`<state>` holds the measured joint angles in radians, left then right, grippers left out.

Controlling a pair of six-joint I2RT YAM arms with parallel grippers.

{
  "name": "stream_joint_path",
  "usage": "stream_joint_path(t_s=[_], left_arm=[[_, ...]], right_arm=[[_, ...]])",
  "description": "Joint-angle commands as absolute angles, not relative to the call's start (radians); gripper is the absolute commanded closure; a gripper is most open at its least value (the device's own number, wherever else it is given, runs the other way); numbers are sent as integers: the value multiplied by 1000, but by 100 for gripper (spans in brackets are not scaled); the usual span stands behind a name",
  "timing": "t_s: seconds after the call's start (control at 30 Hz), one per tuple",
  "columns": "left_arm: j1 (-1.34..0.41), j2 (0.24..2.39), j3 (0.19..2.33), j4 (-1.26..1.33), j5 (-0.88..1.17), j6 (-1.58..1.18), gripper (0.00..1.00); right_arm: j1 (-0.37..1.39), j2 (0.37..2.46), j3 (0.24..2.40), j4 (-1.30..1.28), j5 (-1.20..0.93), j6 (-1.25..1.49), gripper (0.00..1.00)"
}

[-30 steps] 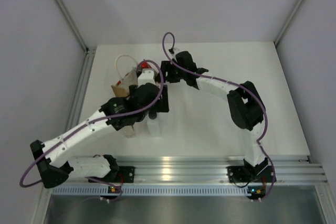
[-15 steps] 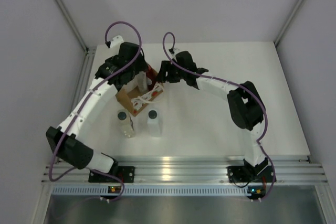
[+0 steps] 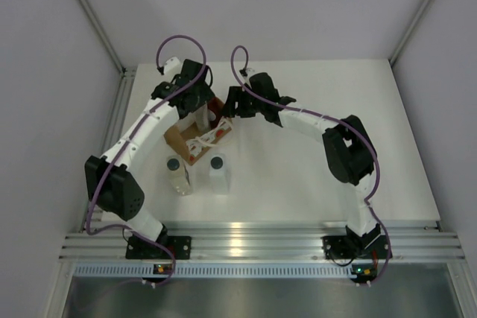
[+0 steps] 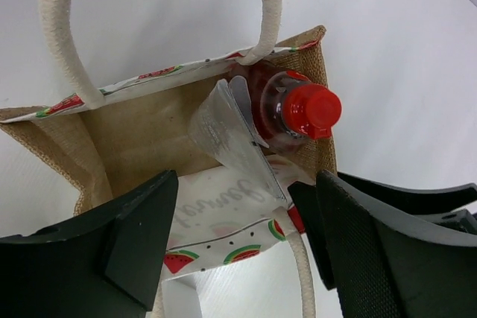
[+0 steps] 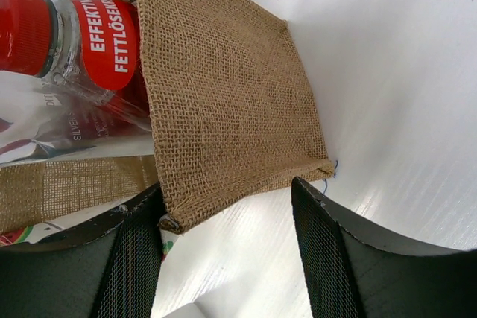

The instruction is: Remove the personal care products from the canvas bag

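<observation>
We see the canvas bag (image 3: 195,138) standing on the white table (image 3: 313,176) toward the far left, mouth up. From above its long axis runs diagonally, from near-left to far-right. Two white rope handles (image 4: 61,35) arch over the opening.

Inside, the slim red-capped bottle (image 4: 302,112) stands in the end of the bag nearest the right arm, its cap pointing up out of the mouth. The silvery pouch (image 4: 227,138) stands on edge against it, toward the bag's middle.

Already out on the table, the clear bottle with dark cap (image 3: 176,174) and the white bottle with dark cap (image 3: 218,174) stand upright side by side on the near side of the bag. The clear one is just beside the bag's corner.

The left gripper (image 4: 238,255) hangs over the open mouth, jaws wide apart, holding nothing. The right gripper (image 5: 231,258) sits at the bag's burlap end wall, jaws also apart, with the wall's edge between its fingers (image 5: 130,273) and close to one of them. We cannot tell whether they touch.
</observation>
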<state>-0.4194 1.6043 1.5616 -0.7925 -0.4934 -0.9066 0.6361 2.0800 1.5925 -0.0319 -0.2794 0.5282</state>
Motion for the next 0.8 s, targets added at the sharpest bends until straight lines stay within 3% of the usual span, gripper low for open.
stream_joint_path(t_s=[0.0,0.27,0.33,0.77], left_arm=[[-403,1643,1588,-785,-499,-962,23],[-399,1692,1562,-787,-488,-994,32],[-399,1690,1542,-785,-491,-997,39],[-394,1790,1531,-784,-495,-997,39]], right_arm=[[626,2020,1605,-20,-296,525,37],[626,2023,1606,-18,-301,518,37],[627,2025,1608,-20,-299,518,37],[627,2025,1605,-12,-304,517,37]])
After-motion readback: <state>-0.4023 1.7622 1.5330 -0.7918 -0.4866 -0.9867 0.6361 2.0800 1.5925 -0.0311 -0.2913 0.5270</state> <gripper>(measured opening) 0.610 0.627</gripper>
